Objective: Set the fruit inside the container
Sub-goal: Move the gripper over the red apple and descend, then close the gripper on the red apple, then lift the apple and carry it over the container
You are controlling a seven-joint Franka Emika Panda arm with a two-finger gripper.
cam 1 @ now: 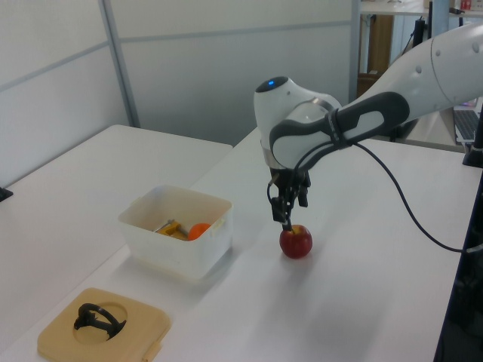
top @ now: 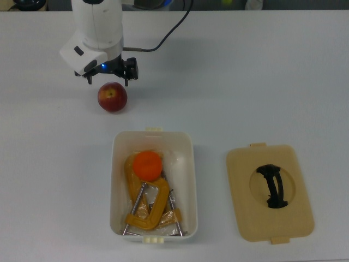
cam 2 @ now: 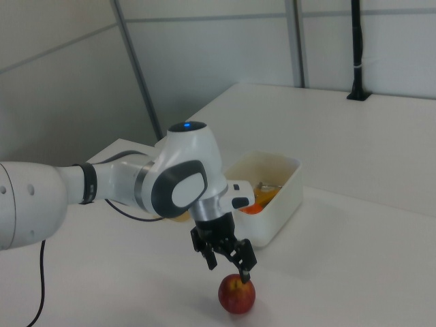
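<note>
So from where I'm sitting at the controls, my gripper (top: 107, 79) is hanging right above the red fruit (top: 112, 97), fingers spread apart and holding nothing. In the left view the gripper (cam 1: 290, 214) has one fingertip right down at the top of the red fruit (cam 1: 296, 241), but I honestly can't tell if it's touching or just a hair above. The right view shows the same deal: gripper (cam 2: 227, 262) tilted a bit, jaws apart, sitting over the red fruit (cam 2: 236, 294), which is on the bare white table (top: 272, 82). That fruit is outside the container (top: 192, 180), past its short end toward the top view's upper left, and near it. You can see the yellowish patch around the stem in the top view. The orange fruit (top: 147, 164) is already inside the container, up at the end nearest the red one, resting on the yellow C-clamps (top: 146, 204) that fill most of the tub. In the left view the orange fruit (cam 1: 199, 229) just peeks over the container (cam 1: 175, 241) wall next to a bit of yellow clamp. The tan lid (top: 270, 192) with its black handle (top: 273, 185) is lying flat beside the container on the top view's right, not touching it. A black cable (top: 169, 30) trails off the arm toward the top edge.
</note>
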